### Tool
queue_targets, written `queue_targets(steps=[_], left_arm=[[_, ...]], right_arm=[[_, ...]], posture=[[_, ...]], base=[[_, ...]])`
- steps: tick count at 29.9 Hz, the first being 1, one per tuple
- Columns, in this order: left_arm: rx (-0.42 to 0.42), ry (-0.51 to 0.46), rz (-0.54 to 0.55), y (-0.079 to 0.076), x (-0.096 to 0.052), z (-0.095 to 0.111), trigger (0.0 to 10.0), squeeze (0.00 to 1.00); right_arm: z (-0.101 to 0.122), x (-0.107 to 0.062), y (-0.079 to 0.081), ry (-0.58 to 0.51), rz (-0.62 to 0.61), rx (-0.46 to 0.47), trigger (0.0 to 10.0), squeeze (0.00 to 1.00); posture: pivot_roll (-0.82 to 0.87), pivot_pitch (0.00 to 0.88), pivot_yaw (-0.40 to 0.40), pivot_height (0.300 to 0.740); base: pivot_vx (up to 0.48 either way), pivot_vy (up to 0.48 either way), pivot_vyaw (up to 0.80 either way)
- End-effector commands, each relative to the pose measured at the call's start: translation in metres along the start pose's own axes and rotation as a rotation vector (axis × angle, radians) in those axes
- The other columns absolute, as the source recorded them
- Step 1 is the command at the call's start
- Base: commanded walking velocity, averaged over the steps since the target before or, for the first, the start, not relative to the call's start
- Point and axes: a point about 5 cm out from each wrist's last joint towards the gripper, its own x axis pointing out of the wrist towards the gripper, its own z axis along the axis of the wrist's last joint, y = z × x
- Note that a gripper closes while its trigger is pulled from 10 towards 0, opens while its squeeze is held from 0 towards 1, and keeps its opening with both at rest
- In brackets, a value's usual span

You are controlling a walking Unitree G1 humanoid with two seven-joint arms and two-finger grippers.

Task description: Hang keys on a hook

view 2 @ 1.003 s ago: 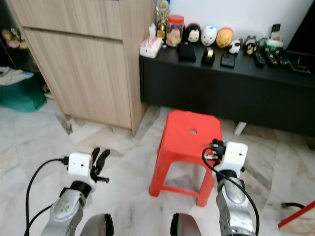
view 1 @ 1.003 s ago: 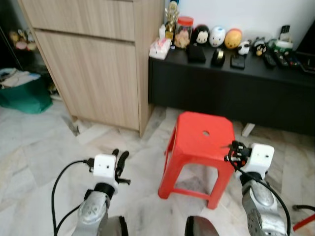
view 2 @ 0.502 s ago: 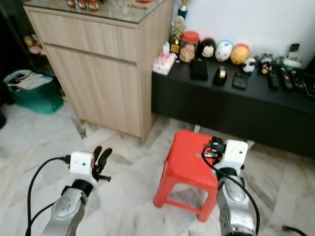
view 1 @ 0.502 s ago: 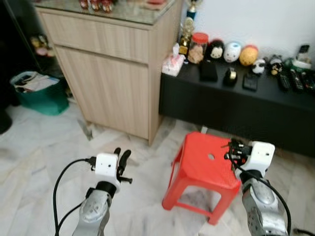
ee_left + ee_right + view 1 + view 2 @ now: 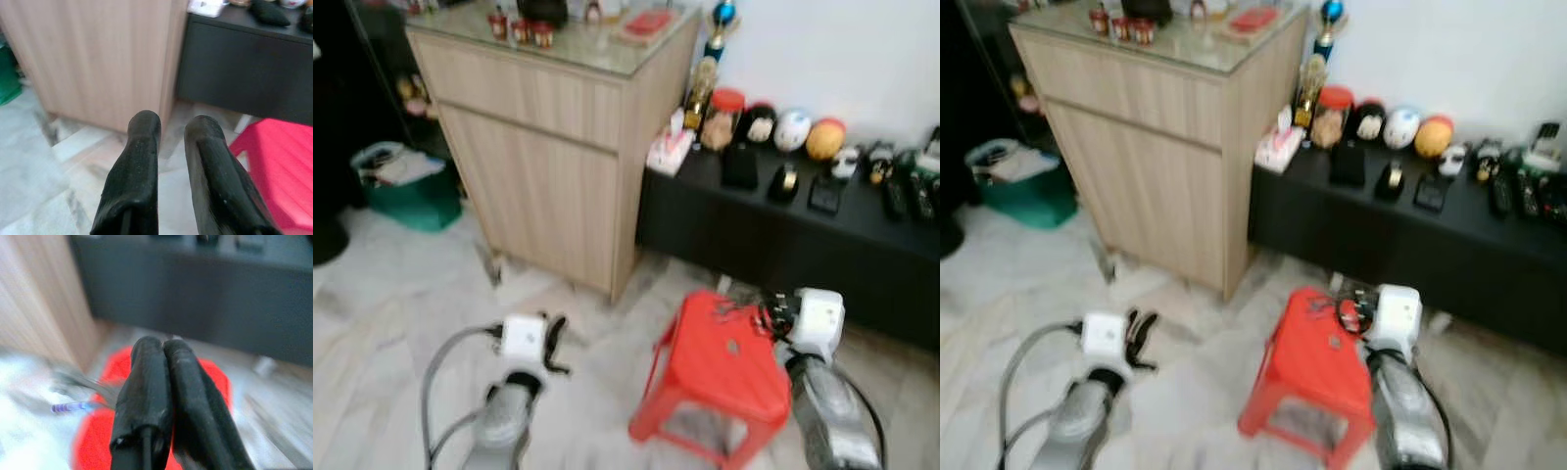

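The right gripper [image 5: 164, 350] has its two fingers pressed together, and blurred keys [image 5: 80, 391] seem to hang from them over the one red stool [image 5: 724, 367]; I judge it holds them, since this arm alone carries anything. The left gripper [image 5: 168, 129], slightly parted and empty, hangs over the floor near the wooden cabinet [image 5: 548, 166]. I can make out no hook, so its direction is unknown.
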Motion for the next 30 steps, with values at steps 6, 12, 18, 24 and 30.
queue_targets(steps=[6, 12, 18, 24, 30], left_arm=[[0.007, 0.2, 0.077, 0.022, -0.017, -0.049, 10.0, 0.0], [-0.009, 0.391, 0.104, 0.027, -0.034, -0.088, 10.0, 0.0], [-0.028, 0.529, 0.13, 0.029, -0.052, -0.113, 10.0, 0.0], [-0.05, 0.68, 0.15, 0.029, -0.075, -0.136, 10.0, 0.0], [-0.086, 0.78, 0.186, 0.029, -0.095, -0.151, 10.0, 0.0]], right_arm=[[-0.046, -0.004, -0.003, 0.212, -0.02, -0.038, 10.0, 0.0], [-0.082, -0.02, -0.008, 0.387, -0.062, -0.048, 10.0, 0.0], [-0.1, -0.032, -0.01, 0.478, -0.097, -0.06, 10.0, 0.0], [-0.108, -0.037, -0.005, 0.514, -0.106, -0.043, 10.0, 0.0], [-0.117, -0.043, -0.002, 0.55, -0.112, -0.055, 10.0, 0.0]], posture=[[0.0, 0.0, -0.084, 0.74], [0.0, 0.0, -0.075, 0.74], [0.01, 0.0, -0.065, 0.74], [-0.01, 0.0, -0.052, 0.74], [-0.01, 0.0, -0.052, 0.74]], base=[[0.0, 0.0, 0.0], [0.0, 0.0, 0.0], [0.0, 0.0, 0.0], [0.0, 0.0, 0.0], [0.0, 0.0, 0.0]])
